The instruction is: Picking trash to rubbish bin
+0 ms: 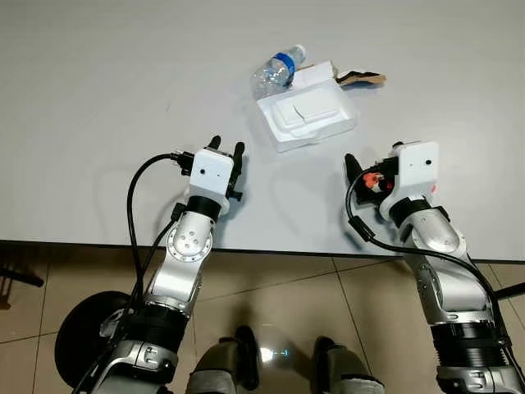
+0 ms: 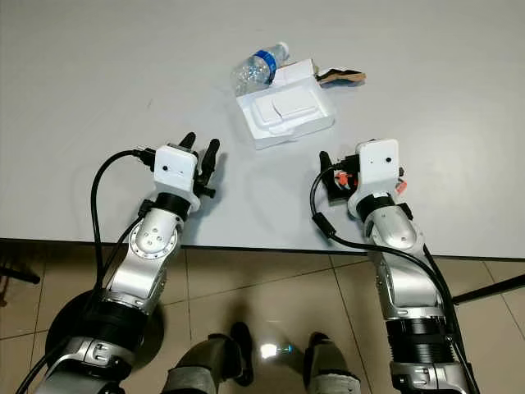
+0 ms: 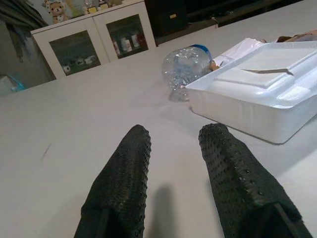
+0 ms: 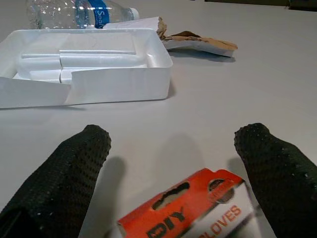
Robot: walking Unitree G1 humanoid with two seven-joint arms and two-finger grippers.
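Note:
A white foam tray [image 1: 305, 115] lies on the grey table [image 1: 98, 98], straight ahead of both arms. A crushed clear bottle [image 1: 279, 67] with a blue label rests against its far left corner. A torn brown paper scrap [image 1: 361, 79] lies at its far right corner. My left gripper [image 1: 227, 149] hovers low over the table, near and to the left of the tray, open with nothing between its fingers [image 3: 124, 173]. My right gripper [image 1: 367, 167] is near and to the right of the tray, open wide. An orange card [image 4: 193, 210] printed "DIY gloves" sits low between its fingers.
The table's near edge [image 1: 271, 250] runs just under my wrists, with a tiled floor [image 1: 279, 295] below it. A black round base [image 1: 86, 332] stands on the floor at the left. A white glass-door cabinet [image 3: 94, 39] stands beyond the table's far side.

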